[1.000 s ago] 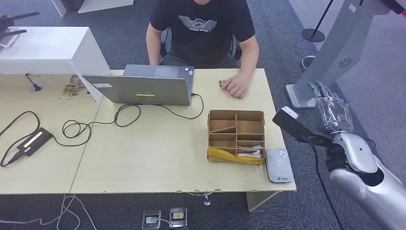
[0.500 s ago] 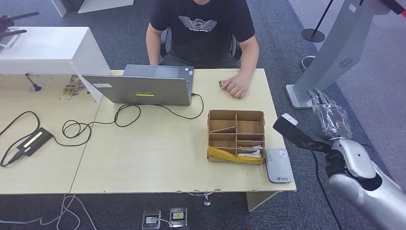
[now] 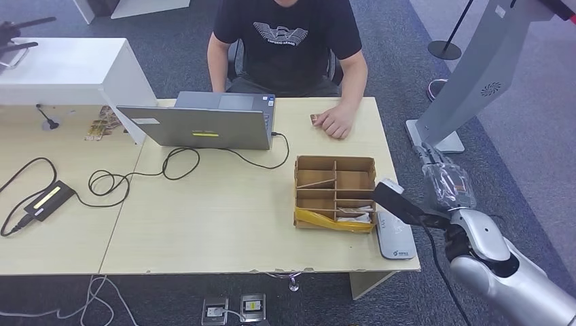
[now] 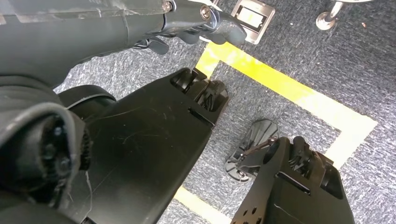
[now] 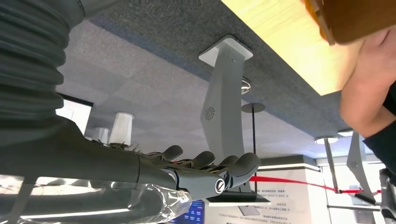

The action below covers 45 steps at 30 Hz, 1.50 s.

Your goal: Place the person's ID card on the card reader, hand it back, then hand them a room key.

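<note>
Right hand [image 3: 446, 185] hangs off the table's [image 3: 224, 224] right edge, fingers [image 5: 233, 165] straight and apart, holding nothing; left hand's state can't be told. ID card [image 3: 314, 119] lies far off under the person's hand [image 3: 334, 123], card reader [image 3: 396, 234] near the right hand. Writing on the person's shirt is too small to read

Light wood table [image 3: 224, 224] is carrying laptop [image 3: 204, 122], divided cardboard box [image 3: 335, 192], card reader [image 3: 396, 234], black cables [image 3: 115, 180], person's hand [image 3: 334, 123].
</note>
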Motion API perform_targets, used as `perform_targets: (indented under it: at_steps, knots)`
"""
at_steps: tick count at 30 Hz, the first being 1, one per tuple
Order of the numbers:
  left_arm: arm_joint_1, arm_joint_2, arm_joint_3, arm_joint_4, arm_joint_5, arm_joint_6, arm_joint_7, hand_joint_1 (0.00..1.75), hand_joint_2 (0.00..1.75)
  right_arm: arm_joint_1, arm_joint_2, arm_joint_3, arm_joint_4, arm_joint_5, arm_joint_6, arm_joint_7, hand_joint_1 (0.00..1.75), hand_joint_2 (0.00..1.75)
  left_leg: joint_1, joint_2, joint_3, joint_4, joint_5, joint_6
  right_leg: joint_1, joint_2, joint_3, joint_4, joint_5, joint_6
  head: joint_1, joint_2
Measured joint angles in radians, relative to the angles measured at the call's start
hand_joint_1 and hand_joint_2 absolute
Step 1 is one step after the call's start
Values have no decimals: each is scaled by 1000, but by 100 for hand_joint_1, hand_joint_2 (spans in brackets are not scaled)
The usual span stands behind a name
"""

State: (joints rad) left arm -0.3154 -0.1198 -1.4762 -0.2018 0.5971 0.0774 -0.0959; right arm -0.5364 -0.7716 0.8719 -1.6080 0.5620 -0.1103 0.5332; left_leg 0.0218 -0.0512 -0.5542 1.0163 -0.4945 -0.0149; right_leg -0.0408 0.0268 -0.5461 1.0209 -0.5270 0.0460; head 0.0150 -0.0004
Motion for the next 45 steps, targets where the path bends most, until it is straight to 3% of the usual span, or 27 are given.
perform_targets:
  at_steps: [29,45]
  knots:
    - [0,11,9,0,10,0,4,0,0,23,63,86,48,-50,-3,-46,0,175,0,0,0,0,0,0,0,0,0,0,0,0,0,0]
    - [2,14,35,0,10,0,10,0,0,14,103,153,84,-103,-66,-62,0,175,0,0,-1,0,0,0,0,0,0,0,0,0,0,0]
